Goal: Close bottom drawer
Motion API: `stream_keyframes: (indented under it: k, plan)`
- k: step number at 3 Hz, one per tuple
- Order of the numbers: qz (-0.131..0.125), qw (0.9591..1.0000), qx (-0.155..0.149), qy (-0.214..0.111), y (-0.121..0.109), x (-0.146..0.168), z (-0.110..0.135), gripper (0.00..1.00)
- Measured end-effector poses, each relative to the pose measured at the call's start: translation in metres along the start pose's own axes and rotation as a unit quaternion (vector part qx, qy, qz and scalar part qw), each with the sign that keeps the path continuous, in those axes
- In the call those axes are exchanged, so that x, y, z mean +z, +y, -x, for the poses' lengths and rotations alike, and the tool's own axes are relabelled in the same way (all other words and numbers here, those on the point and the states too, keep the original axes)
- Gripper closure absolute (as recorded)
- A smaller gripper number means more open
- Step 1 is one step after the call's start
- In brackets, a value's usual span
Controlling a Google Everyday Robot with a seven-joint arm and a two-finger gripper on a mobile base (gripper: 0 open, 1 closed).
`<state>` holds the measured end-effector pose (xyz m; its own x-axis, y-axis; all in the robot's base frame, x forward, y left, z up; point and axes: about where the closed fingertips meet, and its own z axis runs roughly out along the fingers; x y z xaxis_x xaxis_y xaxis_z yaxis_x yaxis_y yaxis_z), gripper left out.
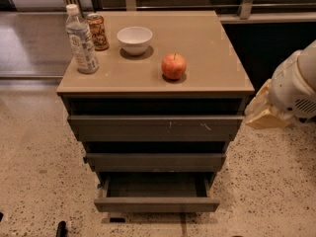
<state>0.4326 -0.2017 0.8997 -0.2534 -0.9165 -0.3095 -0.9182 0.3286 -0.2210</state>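
The bottom drawer (157,204) is the lowest of the cabinet's three dark grey-brown drawers. It stands pulled out, and its shallow dark interior (155,185) shows. The mid drawer front (155,161) and the widest, scratched top drawer front (155,127) sit above it, each set further back. My gripper (265,111), a beige piece under the white arm housing (296,85), is at the right edge. It is level with the top drawer, to the right of the cabinet and apart from it.
On the cabinet top (212,48) stand a water bottle (81,41), a can (97,31), a white bowl (134,39) and a red apple (174,66). Speckled floor (39,172) surrounds the cabinet. A dark shelf unit (266,38) stands behind right.
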Motion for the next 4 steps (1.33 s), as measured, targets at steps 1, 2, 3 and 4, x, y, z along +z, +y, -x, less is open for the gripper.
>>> stream_keyframes:
  k: [1, 2, 3, 4]
  plan:
    - [0.034, 0.9984, 0.032, -0.03, 0.027, 0.101, -0.02, 0.98]
    - [0.018, 0.9988, 0.031, -0.033, 0.021, 0.096, -0.017, 1.0]
    - [0.017, 0.9991, 0.027, -0.028, 0.023, 0.097, -0.018, 1.0]
    - [0.024, 0.9991, 0.024, -0.024, 0.034, 0.139, -0.031, 1.0]
